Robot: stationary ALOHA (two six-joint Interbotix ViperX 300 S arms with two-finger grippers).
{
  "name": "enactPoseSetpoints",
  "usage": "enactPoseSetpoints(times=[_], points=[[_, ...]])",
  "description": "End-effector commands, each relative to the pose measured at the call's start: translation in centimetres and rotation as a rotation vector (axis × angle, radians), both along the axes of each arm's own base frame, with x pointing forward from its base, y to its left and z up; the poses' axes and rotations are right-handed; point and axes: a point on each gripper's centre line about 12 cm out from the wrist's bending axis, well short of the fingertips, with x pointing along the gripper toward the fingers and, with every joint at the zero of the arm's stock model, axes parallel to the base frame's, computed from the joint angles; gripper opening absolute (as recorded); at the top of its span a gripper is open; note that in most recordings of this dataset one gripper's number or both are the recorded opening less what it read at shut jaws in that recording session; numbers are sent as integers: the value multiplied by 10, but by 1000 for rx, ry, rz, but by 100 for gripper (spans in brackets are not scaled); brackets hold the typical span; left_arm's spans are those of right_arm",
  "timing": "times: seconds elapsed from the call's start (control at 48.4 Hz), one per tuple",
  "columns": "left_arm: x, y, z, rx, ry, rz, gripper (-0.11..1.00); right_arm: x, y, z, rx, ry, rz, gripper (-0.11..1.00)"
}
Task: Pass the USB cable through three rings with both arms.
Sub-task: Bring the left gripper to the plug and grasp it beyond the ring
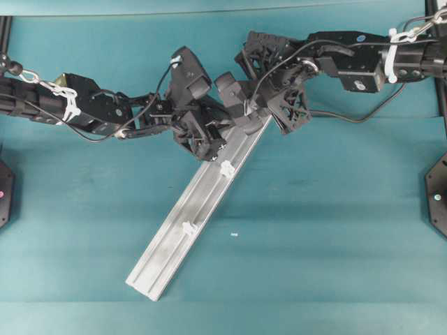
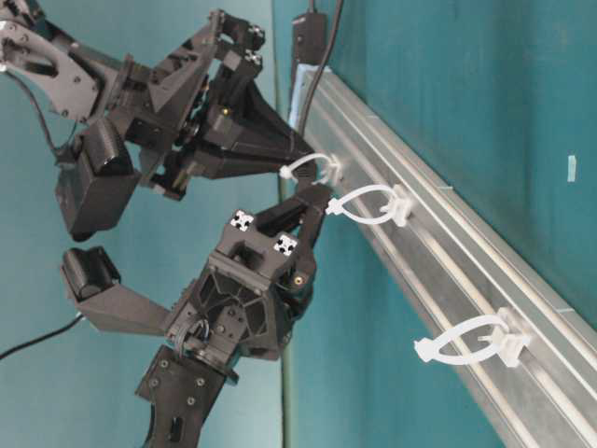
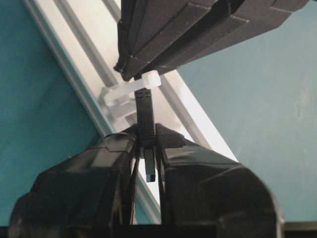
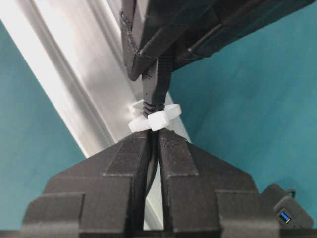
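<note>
Both tools meet at the upper end of the silver rail [image 1: 202, 216], which lies slantwise on the teal bench [image 1: 335, 230]. Left tool [image 3: 147, 148] has its jaws closed on the plug of the USB cable [image 3: 145, 111]; the dark plug stands up between the fingers, and its end reaches the white ring [image 3: 148, 82] nearest that rail end. Right tool [image 4: 153, 141] faces it from the other side of the same ring, jaws pressed together on the cable, so the cord sits gripped on both sides of the loop. From the right wrist view the plug body [image 4: 154, 94] runs from the opposite tool down through the ring [image 4: 156, 119]. At table level the two pointed tools converge on that first ring [image 2: 312, 168], one above the other.

Further down the rail, away from the tools, the middle ring [image 1: 227, 168] and the last ring [image 1: 189, 227] stand unthreaded. Beyond the rail's upper end the cable [image 1: 356, 115] trails loosely across the bench beneath the right arm [image 1: 349, 63].
</note>
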Motion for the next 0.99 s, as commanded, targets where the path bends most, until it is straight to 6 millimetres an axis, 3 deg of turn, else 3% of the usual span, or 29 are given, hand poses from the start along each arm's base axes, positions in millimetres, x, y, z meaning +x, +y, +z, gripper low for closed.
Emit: enactPoseSetpoints(times=[0.0, 0.434, 0.558, 0.764, 0.971], points=[[3, -3, 9, 8, -25, -11, 10, 4, 4, 3, 6, -26, -20, 8], [1, -3, 7, 5, -24, -8, 10, 1, 6, 1, 53, -27, -118, 12], [-3, -4, 5, -10, -17, -3, 10, -6, 7, -1, 76, -23, -168, 31], [-8, -9, 1, -26, -6, -6, 10, -13, 10, 2, 92, -46, -223, 82], [-7, -15, 5, -29, -20, -15, 10, -17, 10, 18, 105, -112, -294, 84]])
